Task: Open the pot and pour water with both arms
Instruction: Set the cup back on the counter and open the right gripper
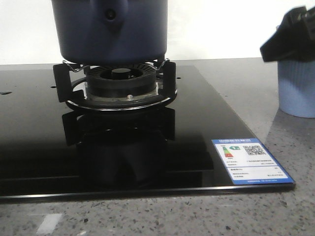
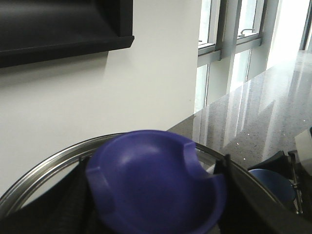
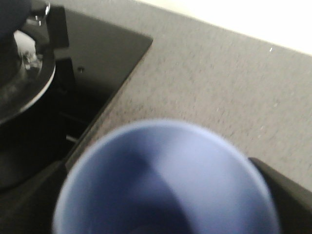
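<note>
On the burner sits the pot; right pincer seemingly grips the cup; left pincer's state unclear.

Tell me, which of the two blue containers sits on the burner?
The large dark navy pot does; the smaller pale-blue ribbed cup stands on the grey counter to its right.

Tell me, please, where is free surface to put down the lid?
Free: the glass hob between burner and label, and the stone counter along its front edge. Crowded: the pot covers the burner; the cup takes the right side.
</note>
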Tool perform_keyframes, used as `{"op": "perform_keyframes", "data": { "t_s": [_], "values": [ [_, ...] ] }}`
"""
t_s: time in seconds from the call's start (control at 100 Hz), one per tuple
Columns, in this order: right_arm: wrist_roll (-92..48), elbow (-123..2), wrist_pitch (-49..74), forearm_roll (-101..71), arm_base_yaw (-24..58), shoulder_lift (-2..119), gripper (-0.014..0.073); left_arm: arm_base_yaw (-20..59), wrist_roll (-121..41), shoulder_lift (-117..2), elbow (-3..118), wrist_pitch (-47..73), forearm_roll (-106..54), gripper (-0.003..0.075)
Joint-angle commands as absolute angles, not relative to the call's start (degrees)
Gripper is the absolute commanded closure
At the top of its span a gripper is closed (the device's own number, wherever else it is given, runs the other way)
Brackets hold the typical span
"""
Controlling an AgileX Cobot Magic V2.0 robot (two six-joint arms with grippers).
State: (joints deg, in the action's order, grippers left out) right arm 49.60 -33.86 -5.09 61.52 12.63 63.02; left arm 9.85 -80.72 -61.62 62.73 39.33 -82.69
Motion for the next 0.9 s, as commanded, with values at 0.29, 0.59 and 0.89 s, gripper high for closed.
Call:
{"op": "perform_keyframes", "data": {
  "t_s": [0.29, 0.59, 0.89],
  "values": [
    [49.85, -41.46, -11.61, 61.23, 12.15, 49.16, -0.0048, 10.37, -80.30, -65.41, 64.70, 39.00, -88.33, 0.0425],
    [52.37, -41.46, -17.94, 61.23, 12.15, 38.96, 0.0640, 15.02, -88.31, -72.91, 64.70, 39.27, -92.40, 0.0425],
    [52.54, -41.46, -18.28, 61.10, 12.15, 31.61, 0.0660, 17.38, -94.10, -78.91, 66.43, 36.33, -98.89, 0.0425]
  ]
}}
